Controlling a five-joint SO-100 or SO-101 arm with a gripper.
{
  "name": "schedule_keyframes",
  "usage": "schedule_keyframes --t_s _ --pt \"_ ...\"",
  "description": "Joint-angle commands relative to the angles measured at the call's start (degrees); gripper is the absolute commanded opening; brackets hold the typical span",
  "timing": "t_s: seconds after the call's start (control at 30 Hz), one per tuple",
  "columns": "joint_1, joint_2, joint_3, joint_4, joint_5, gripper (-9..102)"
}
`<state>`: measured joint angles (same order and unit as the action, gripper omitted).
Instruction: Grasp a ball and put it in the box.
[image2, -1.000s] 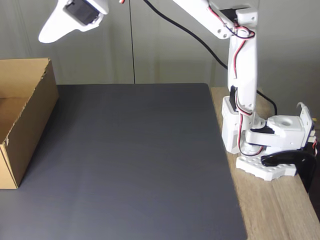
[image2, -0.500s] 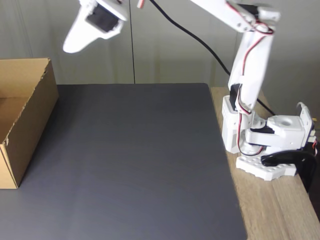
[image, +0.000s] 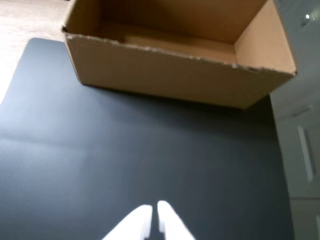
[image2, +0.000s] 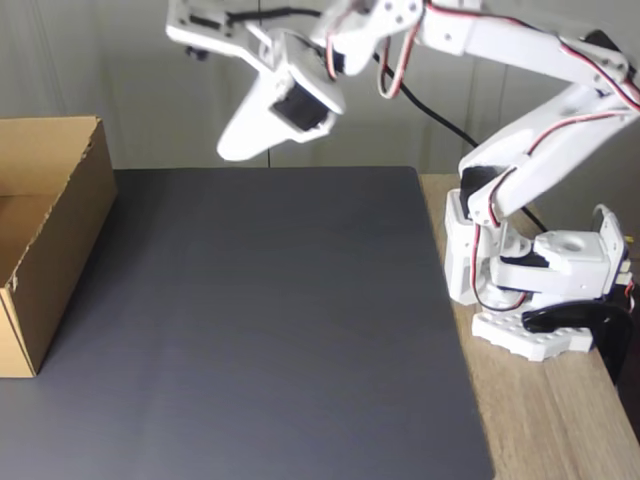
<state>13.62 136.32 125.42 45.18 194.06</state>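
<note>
The brown cardboard box (image: 165, 80) stands open-topped at the far end of the black mat in the wrist view; as far as I see into it, only bare cardboard shows. In the fixed view the box (image2: 60, 250) sits at the left edge. The ball is out of view. My white gripper (image2: 234, 150) hangs high above the mat's back middle, well right of the box and pointing down-left. Seen from the wrist, the gripper (image: 152, 212) has its two tips almost touching, shut with nothing between them.
A black mat (image2: 270, 320) covers most of the table. The arm's base (image2: 520, 285) and a black clamp (image2: 570, 320) stand on the bare wooden strip (image2: 560, 420) at the right. A grey wall and a thin dark cable (image2: 264, 95) run behind.
The gripper has swung right, away from above the box, and come lower over the mat's back middle. The arm has folded, its elbow now out to the right.
</note>
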Motion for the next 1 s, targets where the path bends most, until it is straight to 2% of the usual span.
schedule_keyframes --t_s 0.0,0.47,0.7,0.97 --pt "1.32 5.80 5.45 -2.72 0.00 3" --pt "4.66 25.75 30.76 -3.16 -0.18 2" --pt "5.45 42.54 44.21 -0.09 -0.70 3" --pt "5.89 43.07 48.96 0.00 -2.11 2"
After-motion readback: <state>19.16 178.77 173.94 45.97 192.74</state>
